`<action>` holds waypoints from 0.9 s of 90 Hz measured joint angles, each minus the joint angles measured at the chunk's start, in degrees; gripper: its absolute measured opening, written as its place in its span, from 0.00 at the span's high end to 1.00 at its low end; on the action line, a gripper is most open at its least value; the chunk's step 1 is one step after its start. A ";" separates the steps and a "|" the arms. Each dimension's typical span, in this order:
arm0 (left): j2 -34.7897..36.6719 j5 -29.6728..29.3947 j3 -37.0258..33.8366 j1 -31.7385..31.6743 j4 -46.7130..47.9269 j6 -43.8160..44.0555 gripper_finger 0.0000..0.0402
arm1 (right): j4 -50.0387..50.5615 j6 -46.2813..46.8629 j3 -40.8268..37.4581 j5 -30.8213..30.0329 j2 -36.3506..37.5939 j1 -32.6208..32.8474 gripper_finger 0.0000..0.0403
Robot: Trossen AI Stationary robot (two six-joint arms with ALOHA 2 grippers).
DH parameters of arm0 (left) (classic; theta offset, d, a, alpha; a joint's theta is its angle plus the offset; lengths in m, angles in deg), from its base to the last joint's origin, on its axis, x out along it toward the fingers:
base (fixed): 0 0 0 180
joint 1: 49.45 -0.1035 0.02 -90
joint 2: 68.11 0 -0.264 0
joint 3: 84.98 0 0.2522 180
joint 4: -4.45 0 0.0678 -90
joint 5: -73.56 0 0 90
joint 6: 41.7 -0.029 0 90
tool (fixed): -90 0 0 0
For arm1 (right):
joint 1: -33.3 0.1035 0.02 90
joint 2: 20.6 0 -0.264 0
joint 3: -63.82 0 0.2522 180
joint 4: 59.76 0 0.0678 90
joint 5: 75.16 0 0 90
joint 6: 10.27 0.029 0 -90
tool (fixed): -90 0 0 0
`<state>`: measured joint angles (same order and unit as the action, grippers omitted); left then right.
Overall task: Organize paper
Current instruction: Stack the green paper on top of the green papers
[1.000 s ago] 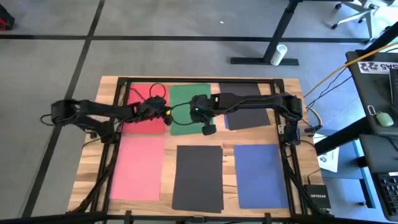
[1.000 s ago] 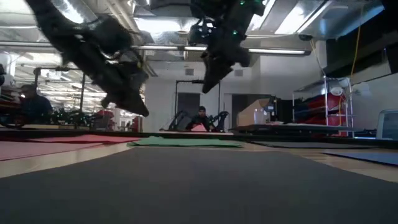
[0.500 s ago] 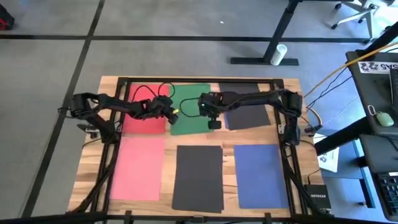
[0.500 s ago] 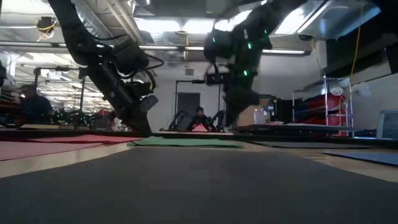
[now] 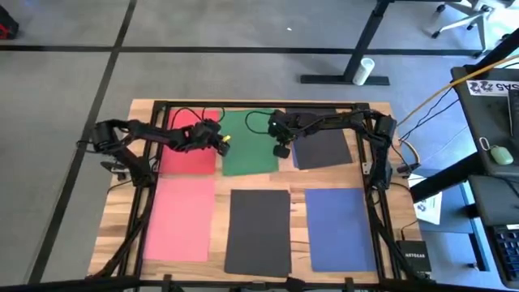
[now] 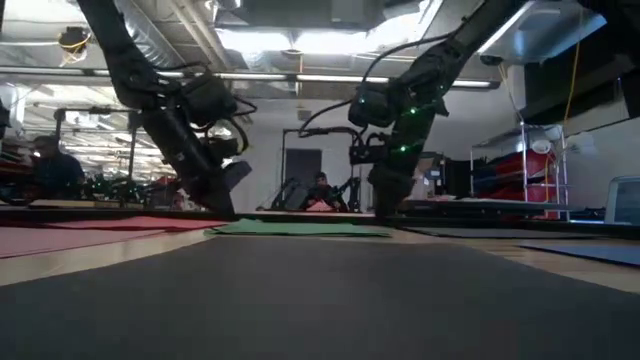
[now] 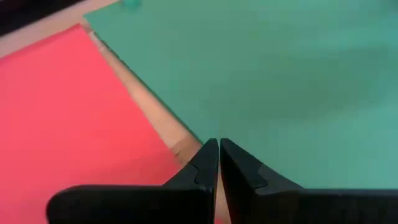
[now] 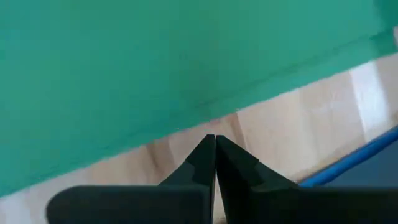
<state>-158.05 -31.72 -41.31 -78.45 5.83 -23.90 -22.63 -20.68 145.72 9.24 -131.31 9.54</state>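
From above, six sheets of paper lie in two rows on the wooden surface (image 5: 122, 211), and the green sheet (image 5: 248, 142) in the far row has the left pincer (image 5: 220, 143) at one side edge and the right pincer (image 5: 281, 151) at the other. At surface height, both arms reach down to that flat green sheet (image 6: 300, 228). Each wrist view shows its fingers pressed together, pinching nothing, tips over bare wood beside the green edge.
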 joint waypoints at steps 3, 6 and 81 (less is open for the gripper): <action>-0.55 0.38 0.00 -0.33 -0.38 0.06 1.00 | 0.01 0.05 0.00 0.15 0.00 0.00 1.00; -1.15 0.70 0.00 -0.58 -0.71 0.17 1.00 | 0.04 0.08 0.00 0.15 0.00 0.02 1.00; -3.65 1.02 1.00 -1.13 -3.10 -1.75 1.00 | 1.14 4.34 0.02 -1.18 -0.97 -1.54 1.00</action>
<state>-161.71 -30.70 -40.31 -79.58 2.72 -25.64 -21.49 -16.35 145.74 8.07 -132.28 7.99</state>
